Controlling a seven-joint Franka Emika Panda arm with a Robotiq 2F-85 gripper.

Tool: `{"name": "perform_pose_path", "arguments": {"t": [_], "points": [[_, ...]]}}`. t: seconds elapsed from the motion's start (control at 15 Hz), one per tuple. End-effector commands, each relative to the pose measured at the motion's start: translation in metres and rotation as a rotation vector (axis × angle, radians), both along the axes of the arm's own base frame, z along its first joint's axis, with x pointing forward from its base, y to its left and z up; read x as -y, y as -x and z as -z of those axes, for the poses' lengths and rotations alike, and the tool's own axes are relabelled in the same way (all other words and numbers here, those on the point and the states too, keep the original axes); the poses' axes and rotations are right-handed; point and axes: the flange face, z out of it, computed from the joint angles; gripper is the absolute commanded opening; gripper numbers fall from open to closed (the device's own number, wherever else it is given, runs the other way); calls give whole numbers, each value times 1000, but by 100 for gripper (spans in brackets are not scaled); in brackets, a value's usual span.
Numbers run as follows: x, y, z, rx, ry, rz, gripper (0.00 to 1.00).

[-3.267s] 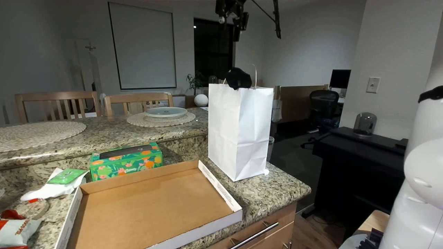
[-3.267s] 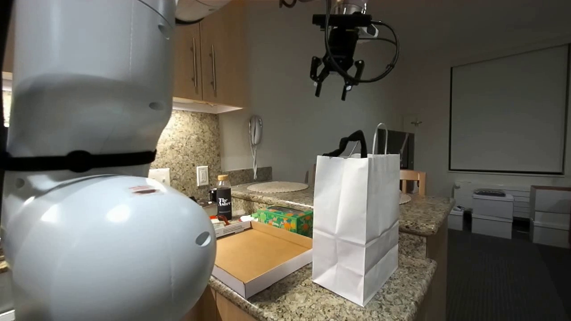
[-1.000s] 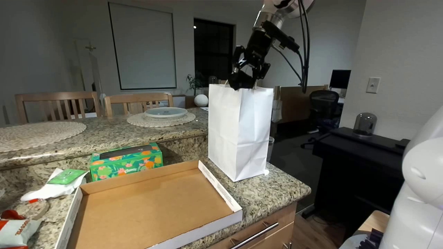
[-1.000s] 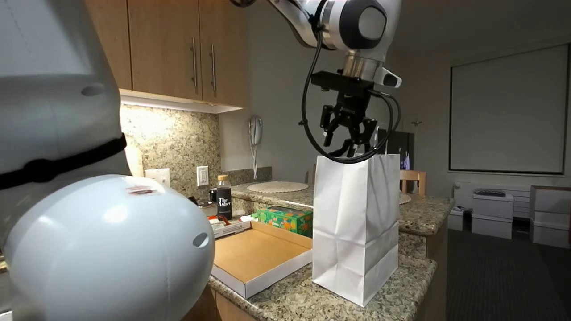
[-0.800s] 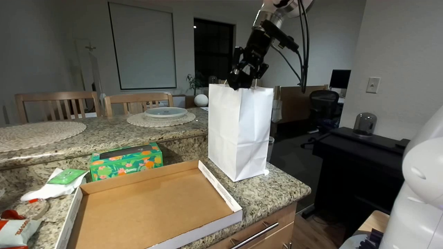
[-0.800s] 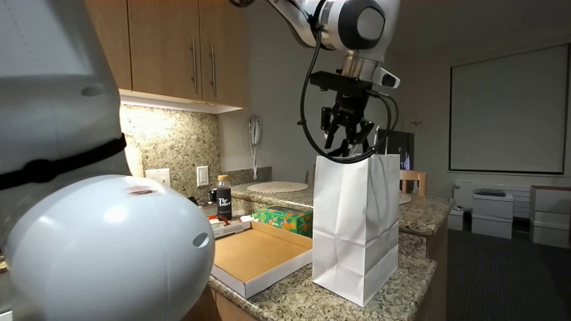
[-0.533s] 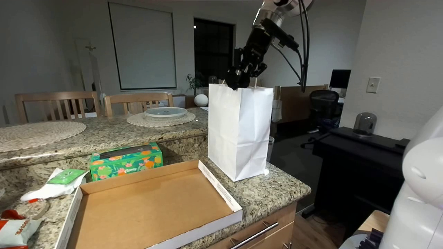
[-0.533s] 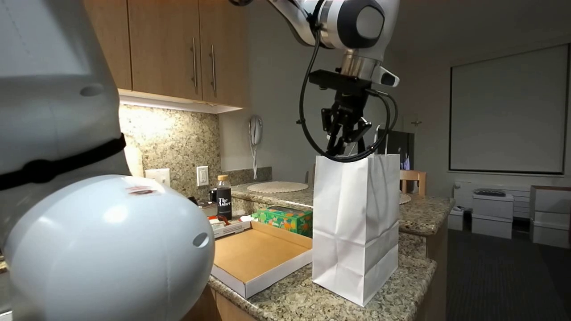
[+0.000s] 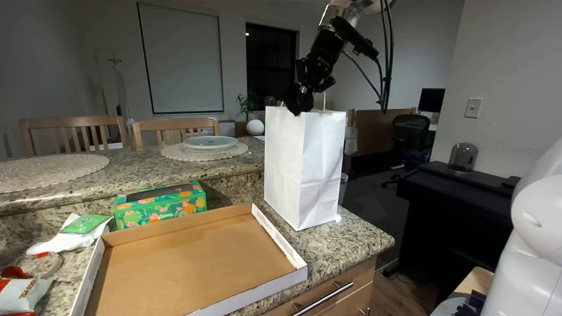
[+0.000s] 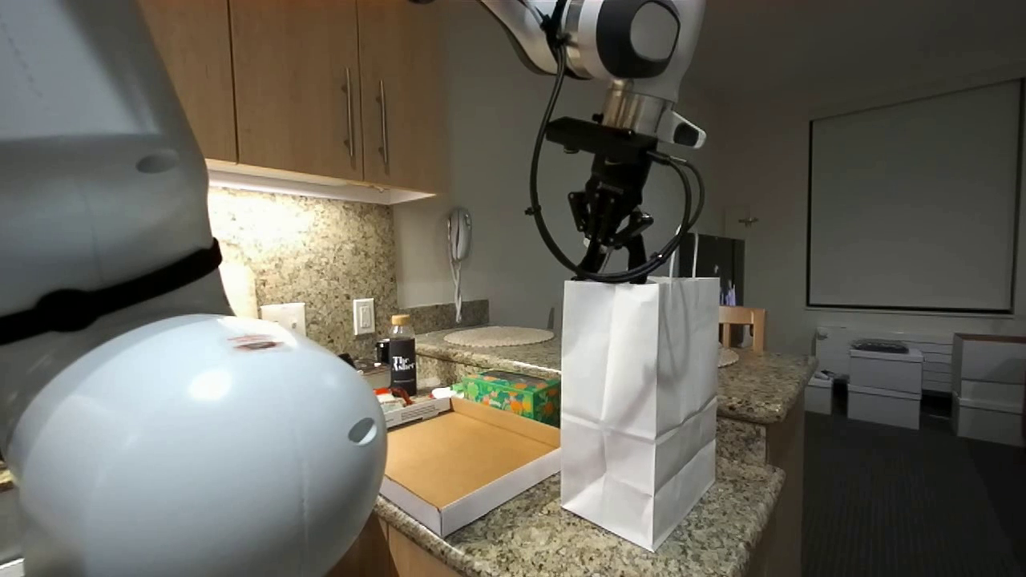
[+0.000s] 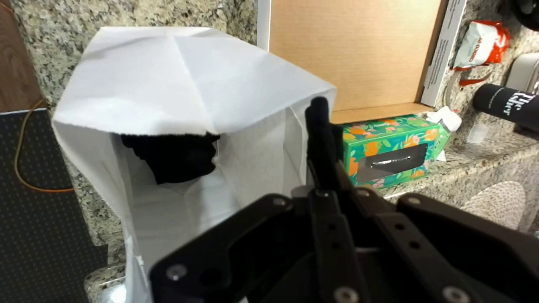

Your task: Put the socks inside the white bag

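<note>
The white bag stands upright on the counter, its mouth open in the wrist view. My gripper is just above one corner of its rim, jaws drawn together. A black sock shows between and beyond the fingertips, so I read the gripper as shut on it. In both exterior views this sock is a dark mass at the rim, partly blending with the black fingers; a strand of the sock drops behind the rim. Another black sock is visible inside the bag, partly hidden by its front wall.
The brown cardboard tray lies beside the bag. Behind it sits a green floral tissue box. A dark bottle, a green packet and a red-and-white packet are farther along. The counter's edge is close to the bag.
The arm came down to the rim, where the sock hung draped. Within the last second the jaws closed on it, and gripper and sock shifted slightly left in both exterior views, the gripper also slightly up.
</note>
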Motion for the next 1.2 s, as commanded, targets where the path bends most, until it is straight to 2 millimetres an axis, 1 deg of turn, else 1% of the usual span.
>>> {"name": "perform_pose_path", "arguments": {"t": [0.0, 0.07, 0.27, 0.53, 0.8, 1.13], "points": [[-6, 6, -16, 27, -26, -47, 6], [-6, 6, -24, 44, -28, -48, 4], [-3, 7, -51, 104, -47, -47, 5], [11, 7, -78, 165, -97, -12, 4], [29, 7, -89, 196, -148, 23, 4], [58, 10, -90, 214, -213, 86, 4]]}}
